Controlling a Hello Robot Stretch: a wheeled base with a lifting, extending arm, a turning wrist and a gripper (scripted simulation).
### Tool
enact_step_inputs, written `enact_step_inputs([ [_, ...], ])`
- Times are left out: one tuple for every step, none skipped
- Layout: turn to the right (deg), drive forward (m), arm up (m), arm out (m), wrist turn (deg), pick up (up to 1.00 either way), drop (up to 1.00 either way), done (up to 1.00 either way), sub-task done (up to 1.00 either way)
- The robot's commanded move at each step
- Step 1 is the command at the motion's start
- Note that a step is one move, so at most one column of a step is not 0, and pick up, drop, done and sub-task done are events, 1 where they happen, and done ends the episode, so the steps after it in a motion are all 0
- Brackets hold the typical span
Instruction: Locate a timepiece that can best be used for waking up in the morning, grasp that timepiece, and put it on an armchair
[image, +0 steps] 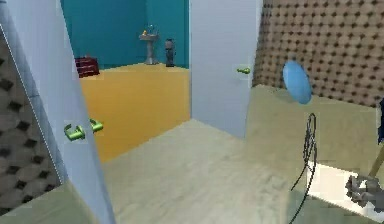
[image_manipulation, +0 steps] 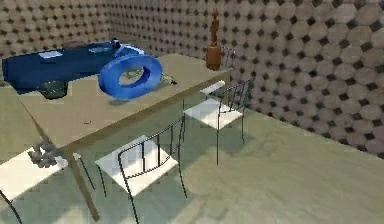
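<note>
A long tan table (image_manipulation: 100, 118) stands along the patterned wall in the arm side view. On it a large blue ring (image_manipulation: 130, 75) stands on edge, with a bed with a dark blue cover (image_manipulation: 50, 65) behind it. A small dark rounded item (image_manipulation: 55, 89) sits near the bed; its shape is too vague to name. A brown bottle-like thing (image_manipulation: 213, 50) stands at the table's far end. A light blue ball (image: 297, 80) appears at the forward view's right.
Wire-backed chairs with white seats (image_manipulation: 225, 108) (image_manipulation: 140, 160) line the table, and a grey lump (image_manipulation: 45, 155) lies on another seat. Ahead, two pale doors (image: 50, 90) (image: 222, 60) frame an orange-floored room (image: 135, 100) with teal walls, a pedestal sink (image: 150, 42) and a red item (image: 86, 67).
</note>
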Motion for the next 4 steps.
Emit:
enact_step_inputs([
  [-3.0,0.00,0.00,0.00,0.0,0.00,0.00,0.00,0.00],
  [0.0,1.00,0.00,0.00,0.0,0.00,0.00,0.00,0.00],
  [45.0,0.00,0.00,0.00,0.0,0.00,0.00,0.00,0.00],
  [15.0,0.00,0.00,0.00,0.0,0.00,0.00,0.00,0.00],
])
